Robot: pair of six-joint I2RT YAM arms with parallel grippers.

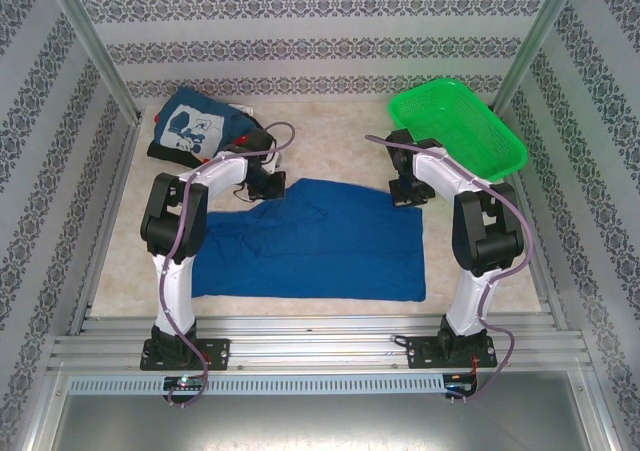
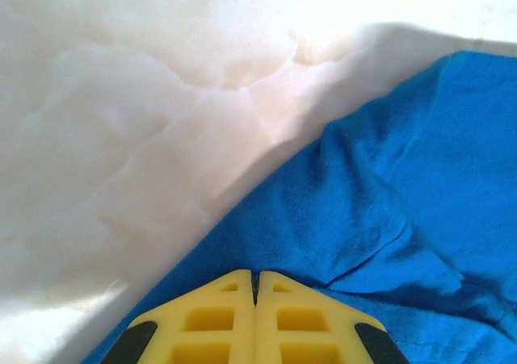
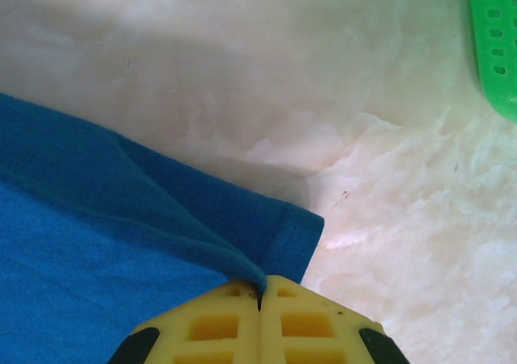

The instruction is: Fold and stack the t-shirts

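Overhead view: a royal-blue t-shirt [image 1: 310, 241] of soft matte knit lies spread flat as a rough rectangle at the middle of the table [image 1: 330, 141], whose cream surface is glossy and marbled. Its far edge is uneven, with a raised tab of cloth at centre. A navy t-shirt [image 1: 200, 126] with a white and light-blue graphic tops a crumpled pile of dark cloth at the far-left corner. A green basket [image 1: 460, 126], rigid perforated plastic, sits tilted at the far right.

Both white arms rise from the near edge, elbows bent, wrists pitched down over the blue shirt's far edge. The left gripper [image 1: 268, 184] sits at the far edge near the raised tab, the right gripper [image 1: 405, 193] at the far-right corner.

Left wrist view: the yellow ribbed fingers [image 2: 218, 315] are pressed together on the blue cloth, and creases run into their tips.

Right wrist view: the fingers [image 3: 307, 320] pinch a raised fold beside the hemmed corner, with the basket rim [image 3: 493, 41] beyond
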